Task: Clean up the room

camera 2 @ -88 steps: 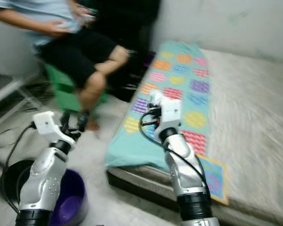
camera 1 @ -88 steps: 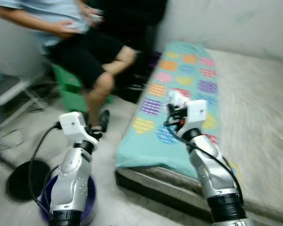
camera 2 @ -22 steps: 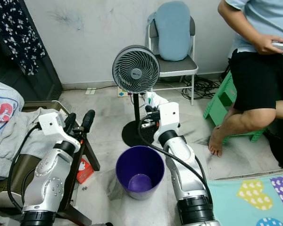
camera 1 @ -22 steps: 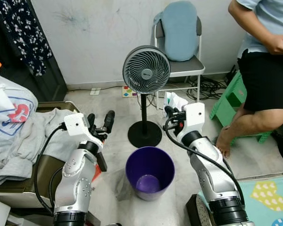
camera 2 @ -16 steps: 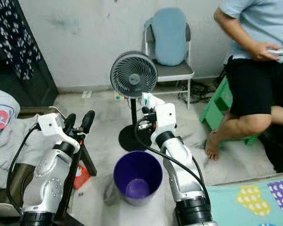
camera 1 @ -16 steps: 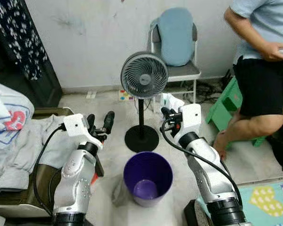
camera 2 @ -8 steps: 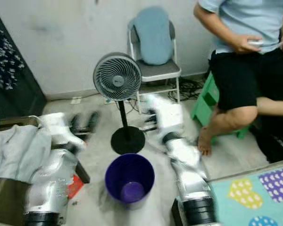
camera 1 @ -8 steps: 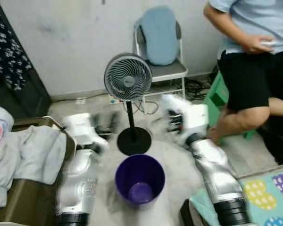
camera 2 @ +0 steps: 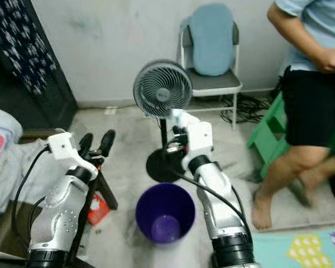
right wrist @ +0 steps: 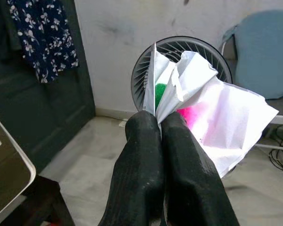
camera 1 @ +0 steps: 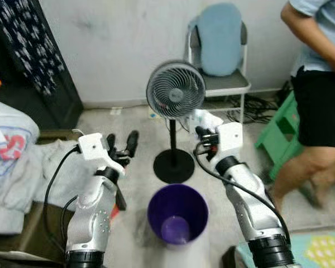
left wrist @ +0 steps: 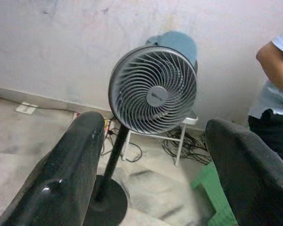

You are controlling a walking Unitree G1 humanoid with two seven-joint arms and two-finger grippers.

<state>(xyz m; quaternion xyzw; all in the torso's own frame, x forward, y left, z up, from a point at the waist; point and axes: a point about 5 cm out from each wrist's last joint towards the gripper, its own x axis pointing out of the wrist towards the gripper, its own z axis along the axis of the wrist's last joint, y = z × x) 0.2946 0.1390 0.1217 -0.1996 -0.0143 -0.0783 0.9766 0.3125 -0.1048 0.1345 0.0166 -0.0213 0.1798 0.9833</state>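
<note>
A crumpled white wrapper (right wrist: 203, 108) with pink and green print is pinched in my right gripper (right wrist: 160, 123), which is shut on it. That gripper (camera 1: 201, 133) is raised at chest height, above and slightly behind the purple bin (camera 1: 177, 215). The bin stands open on the floor between my two arms, with little visible inside. My left gripper (camera 1: 121, 146) is held up to the left of the bin, open, with nothing between its fingers (left wrist: 70, 160).
A grey pedestal fan (camera 1: 176, 89) stands just behind the bin. Behind it is a chair with a blue cushion (camera 1: 220, 42). A person (camera 1: 318, 72) and a green stool (camera 1: 279, 134) are at the right. Clothes (camera 1: 14, 151) are heaped on the left, and a red box (camera 2: 96, 207) lies on the floor.
The view has swung from the bed to the bin and fan, then shifted slightly. Both arms have swung round with it. The person's legs have moved at the right.
</note>
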